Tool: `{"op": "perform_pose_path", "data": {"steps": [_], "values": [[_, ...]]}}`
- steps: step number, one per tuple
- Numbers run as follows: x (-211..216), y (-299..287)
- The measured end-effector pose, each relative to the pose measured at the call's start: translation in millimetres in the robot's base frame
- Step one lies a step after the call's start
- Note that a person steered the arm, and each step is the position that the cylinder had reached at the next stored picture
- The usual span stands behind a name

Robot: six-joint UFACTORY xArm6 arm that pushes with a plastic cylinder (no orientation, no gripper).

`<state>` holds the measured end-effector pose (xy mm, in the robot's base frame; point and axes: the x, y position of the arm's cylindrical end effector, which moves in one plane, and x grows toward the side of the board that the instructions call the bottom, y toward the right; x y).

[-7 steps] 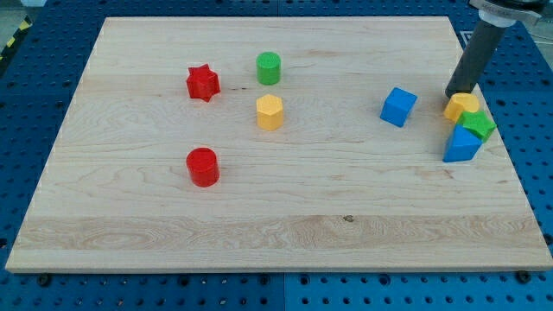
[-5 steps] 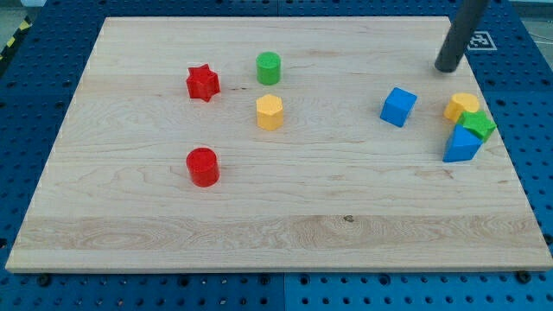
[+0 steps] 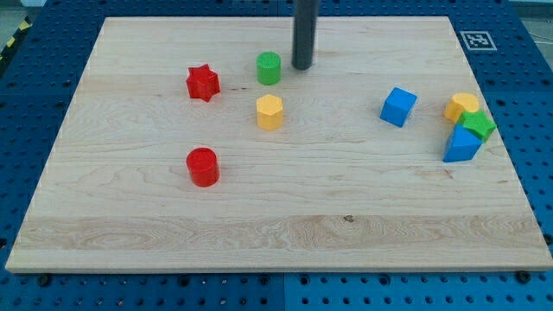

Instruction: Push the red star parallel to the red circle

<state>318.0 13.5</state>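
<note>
The red star (image 3: 203,83) lies in the upper left part of the wooden board (image 3: 259,233). The red circle, a short cylinder (image 3: 203,166), lies below it, toward the view's bottom. My tip (image 3: 301,66) is at the end of the dark rod near the view's top centre. It stands just right of the green cylinder (image 3: 269,67) and well to the right of the red star, touching neither.
A yellow hexagonal block (image 3: 270,112) lies below the green cylinder. A blue cube (image 3: 398,106) sits right of centre. At the board's right edge a yellow block (image 3: 461,105), a green block (image 3: 476,124) and a blue block (image 3: 460,145) cluster together.
My tip has moved left along the view's top, from beside the right-hand cluster to just right of the green cylinder. No block has moved.
</note>
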Motion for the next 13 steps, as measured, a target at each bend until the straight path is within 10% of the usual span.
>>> {"op": "perform_pose_path", "data": {"steps": [13], "values": [[14, -242]]}}
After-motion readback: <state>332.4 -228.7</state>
